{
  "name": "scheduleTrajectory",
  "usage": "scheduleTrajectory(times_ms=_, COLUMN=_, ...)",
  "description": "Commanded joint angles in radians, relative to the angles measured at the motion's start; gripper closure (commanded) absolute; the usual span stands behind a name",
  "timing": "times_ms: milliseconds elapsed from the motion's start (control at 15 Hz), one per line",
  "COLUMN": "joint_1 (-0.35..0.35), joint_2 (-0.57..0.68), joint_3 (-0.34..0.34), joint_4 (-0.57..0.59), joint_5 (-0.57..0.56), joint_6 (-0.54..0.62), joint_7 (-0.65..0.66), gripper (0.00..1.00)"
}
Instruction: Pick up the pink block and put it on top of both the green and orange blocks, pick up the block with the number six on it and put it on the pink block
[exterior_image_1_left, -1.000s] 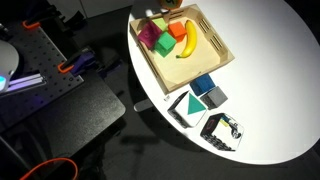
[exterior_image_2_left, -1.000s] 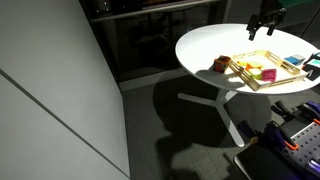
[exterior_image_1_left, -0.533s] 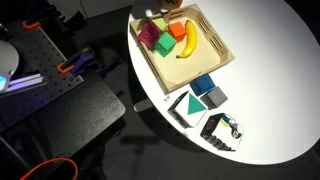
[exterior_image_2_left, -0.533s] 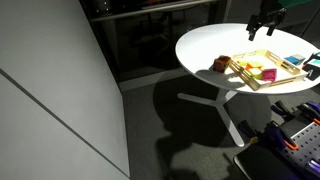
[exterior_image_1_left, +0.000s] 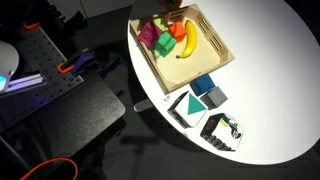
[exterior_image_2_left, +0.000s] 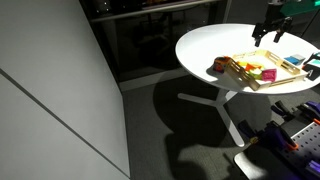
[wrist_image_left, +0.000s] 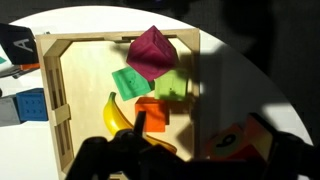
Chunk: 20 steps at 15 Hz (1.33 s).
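A wooden tray (wrist_image_left: 58, 110) holds the pink block (wrist_image_left: 152, 52), tilted on a corner near the far wall. A flat green block (wrist_image_left: 132, 82), a lighter green block (wrist_image_left: 172, 86), an orange block (wrist_image_left: 153, 112) and a banana (wrist_image_left: 117, 112) lie by it. The pink block touches the green ones; I cannot tell if it rests on them. The orange-red block with the number on it (wrist_image_left: 238, 140) stands on the white table outside the tray. My gripper (wrist_image_left: 205, 145) is open and empty, well above the tray's edge next to the number block. It also shows in an exterior view (exterior_image_2_left: 268, 30).
The round white table (exterior_image_1_left: 270, 60) carries the tray (exterior_image_1_left: 222, 52) near its rim. A blue block (exterior_image_1_left: 203, 84), a grey block (exterior_image_1_left: 216, 97), a teal-triangle block (exterior_image_1_left: 187, 106) and a black-and-white block (exterior_image_1_left: 222, 128) lie beside it. A metal bench (exterior_image_1_left: 40, 70) stands beyond the rim.
My gripper has moved down and sideways towards the tray; its dark shape still shows at the top of an exterior view. The blocks have not moved.
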Motion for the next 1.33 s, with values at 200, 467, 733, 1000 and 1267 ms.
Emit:
scheduleTrajectory(times_ms=200, joint_1=-0.021, joint_2=0.076, joint_3=-0.027, joint_4=-0.012, joint_5=-0.011, joint_6=0.104, joint_7=0.012, gripper=0.00)
scheduleTrajectory(times_ms=467, joint_1=-0.013, joint_2=0.082, joint_3=-0.025, joint_4=-0.064, joint_5=-0.025, joint_6=0.124, joint_7=-0.015, gripper=0.00)
scheduleTrajectory(times_ms=733, joint_1=-0.007, joint_2=0.066, joint_3=-0.032, joint_4=-0.131, joint_5=-0.063, joint_6=0.128, joint_7=-0.006, gripper=0.00)
scheduleTrajectory(times_ms=1000, joint_1=-0.005, joint_2=0.050, joint_3=-0.044, joint_4=-0.188, joint_5=-0.153, joint_6=0.147, joint_7=0.021, gripper=0.00)
scheduleTrajectory(times_ms=1267, joint_1=-0.002, joint_2=0.055, joint_3=-0.067, joint_4=-0.224, joint_5=-0.299, joint_6=0.213, joint_7=0.077, gripper=0.00)
